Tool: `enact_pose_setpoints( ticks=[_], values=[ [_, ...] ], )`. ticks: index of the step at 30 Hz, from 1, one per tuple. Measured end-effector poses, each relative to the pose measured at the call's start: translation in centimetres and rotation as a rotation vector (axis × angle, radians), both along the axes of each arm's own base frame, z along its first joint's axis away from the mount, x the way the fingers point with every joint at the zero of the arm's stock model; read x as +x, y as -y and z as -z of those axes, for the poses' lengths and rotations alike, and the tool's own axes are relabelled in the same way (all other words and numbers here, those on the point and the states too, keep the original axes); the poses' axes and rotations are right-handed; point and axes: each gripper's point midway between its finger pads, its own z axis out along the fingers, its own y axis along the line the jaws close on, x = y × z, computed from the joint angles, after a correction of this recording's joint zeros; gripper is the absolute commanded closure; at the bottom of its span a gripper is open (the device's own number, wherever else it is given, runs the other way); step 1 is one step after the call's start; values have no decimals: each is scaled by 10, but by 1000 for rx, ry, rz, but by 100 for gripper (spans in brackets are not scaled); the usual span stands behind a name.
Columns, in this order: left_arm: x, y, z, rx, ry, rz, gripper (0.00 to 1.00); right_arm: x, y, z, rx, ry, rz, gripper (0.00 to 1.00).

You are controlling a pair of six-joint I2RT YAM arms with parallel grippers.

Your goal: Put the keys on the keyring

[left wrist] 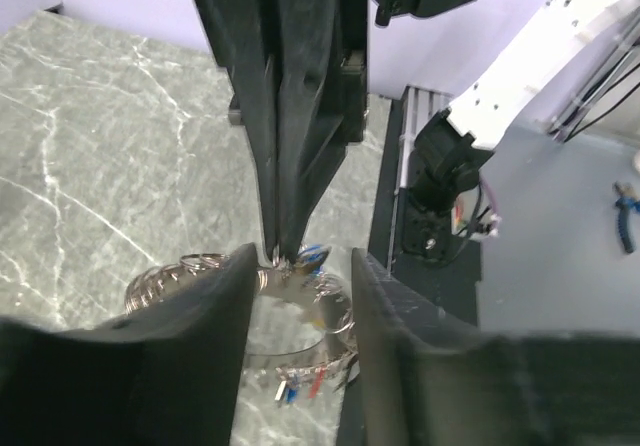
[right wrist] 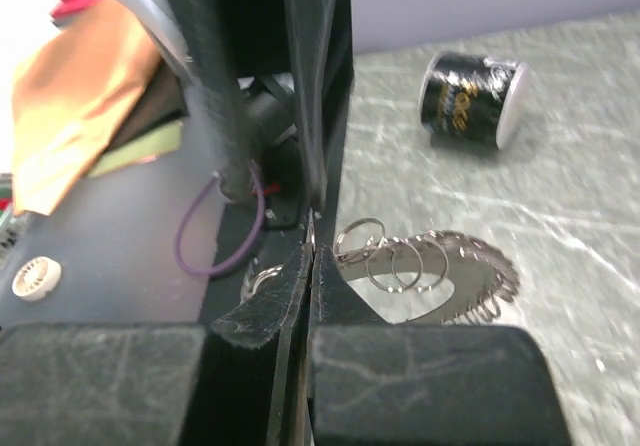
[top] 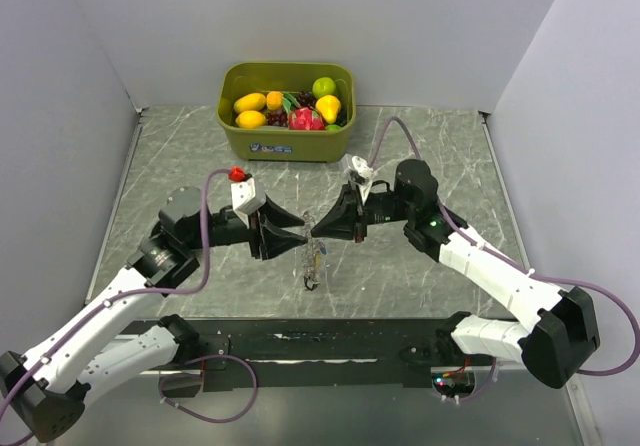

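The right gripper (right wrist: 311, 256), pinched shut on the thin silvery chain keyring (right wrist: 400, 266), should hold it steady — while the left gripper (left wrist: 302, 261) (jaws spread apart) catches a tiny colour-headed key (left wrist: 298, 384).

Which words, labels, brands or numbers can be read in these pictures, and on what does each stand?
No text is readable.
On the green bin, the white label on its front wall: too small to read.
On the black cylinder, the gold lettering: blurred, unreadable.

Silvery keyring (right wrist: 440, 266) (looped coils) hangs limp; keys (left wrist: 300, 386) seemingly dangle below it.
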Motion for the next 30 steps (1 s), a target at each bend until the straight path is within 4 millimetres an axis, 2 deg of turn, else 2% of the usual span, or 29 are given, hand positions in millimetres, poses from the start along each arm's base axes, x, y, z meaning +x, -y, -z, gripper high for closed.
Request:
enact_pose_setpoints(
  ticks=[2, 6, 9, 11, 16, 24, 30],
  values=[
    [0, -1, -13, 11, 25, -3, 39, 3, 1, 0, -25, 17, 6, 100],
    [3, -1, -24, 56, 36, 1, 39, 9, 1, -6, -91, 56, 0, 100],
    [10, 3, -18, 118, 22, 11, 39, 14, 1, -11, -139, 89, -15, 100],
    [15, 6, -7, 170, -4, 20, 39, 17, 1, -10, -171, 101, -18, 100],
    [20, 7, 17, 264, -51, 32, 41, 13, 10, 7, -250, 94, -23, 100],
    [23, 8, 5, 270, -2, 36, 43, 10, 15, 17, -288, 83, -27, 100],
    [25, 14, 14, 287, -24, 57, 47, 9, 15, 15, -284, 88, -26, 100]
  ],
)
